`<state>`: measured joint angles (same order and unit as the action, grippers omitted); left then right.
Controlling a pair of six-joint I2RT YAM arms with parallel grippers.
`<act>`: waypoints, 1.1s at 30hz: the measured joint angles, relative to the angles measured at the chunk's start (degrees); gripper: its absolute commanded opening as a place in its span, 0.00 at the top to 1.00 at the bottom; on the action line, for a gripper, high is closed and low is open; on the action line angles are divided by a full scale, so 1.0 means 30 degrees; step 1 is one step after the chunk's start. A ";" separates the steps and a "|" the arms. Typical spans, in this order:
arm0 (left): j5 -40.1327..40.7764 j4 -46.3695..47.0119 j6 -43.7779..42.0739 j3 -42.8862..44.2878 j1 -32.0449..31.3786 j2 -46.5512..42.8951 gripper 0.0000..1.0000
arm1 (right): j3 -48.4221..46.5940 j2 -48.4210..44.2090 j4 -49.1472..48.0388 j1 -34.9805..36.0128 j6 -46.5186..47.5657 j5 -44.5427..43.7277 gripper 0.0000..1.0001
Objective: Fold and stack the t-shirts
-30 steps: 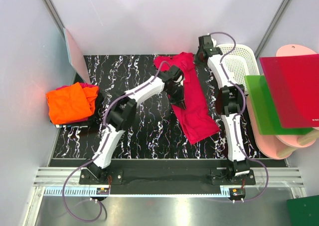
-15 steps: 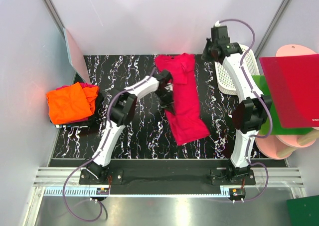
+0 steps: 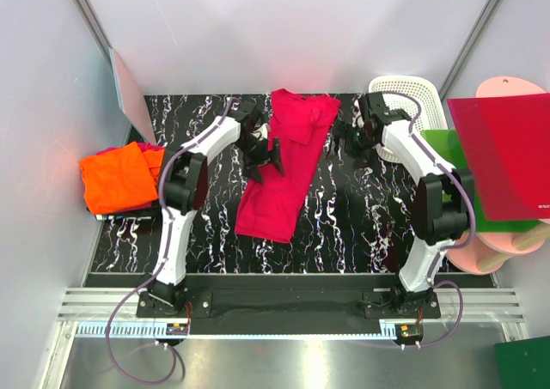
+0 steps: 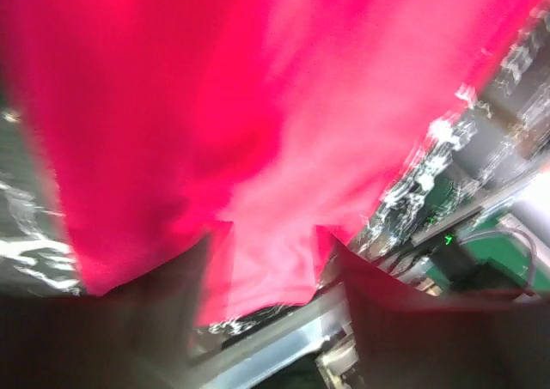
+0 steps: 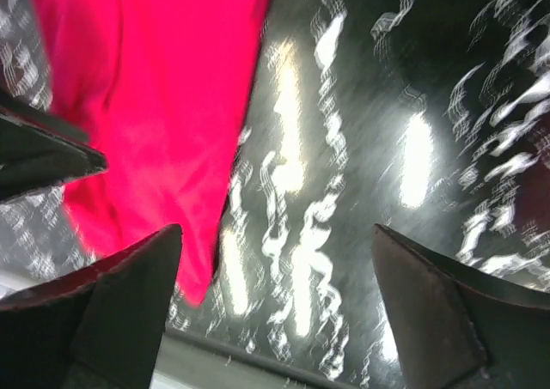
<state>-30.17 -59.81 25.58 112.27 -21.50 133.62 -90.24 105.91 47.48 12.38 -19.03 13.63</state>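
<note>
Top external view: a black table [image 3: 361,226] veined in white stands between pale walls. At its right edge are a white basket [image 3: 421,93], a red board [image 3: 507,153] and a green board [image 3: 443,183]. The crimson t-shirt [image 3: 279,179] lies as a long strip across the middle. The orange t-shirt [image 3: 116,176] sits bunched at the left edge, well apart. The left gripper [image 3: 266,161] hangs over the crimson shirt's left side, fingers parted, nothing pinched. The right gripper [image 3: 339,140] is near its right sleeve, spread wide and empty. Both wrist views are smeared, and the red board partly covers the green one.
</note>
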 measured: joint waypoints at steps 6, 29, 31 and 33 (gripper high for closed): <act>-0.0787 0.1479 -0.0124 -0.3257 -0.0845 -0.5005 0.03 | 0.2062 -0.1734 0.0007 0.0000 -0.0321 0.3351 0.12; 0.5136 0.0831 0.0182 -1.4469 0.2652 -1.5205 0.01 | 0.0444 0.1078 0.1078 1.0892 -0.1705 0.3716 0.44; 0.5384 0.0678 -0.0087 -1.5030 0.3067 -1.5380 0.01 | -0.1333 0.2339 0.1275 1.1686 -0.1960 0.2725 0.41; 0.5756 0.0495 -0.0306 -1.5416 0.3672 -1.5511 0.01 | -0.2936 0.3548 0.1435 1.2269 -0.2208 0.2076 0.41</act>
<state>-12.91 -58.33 24.67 66.02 -10.48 87.09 -99.04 116.55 51.79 49.19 -25.65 19.86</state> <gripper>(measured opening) 0.987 0.572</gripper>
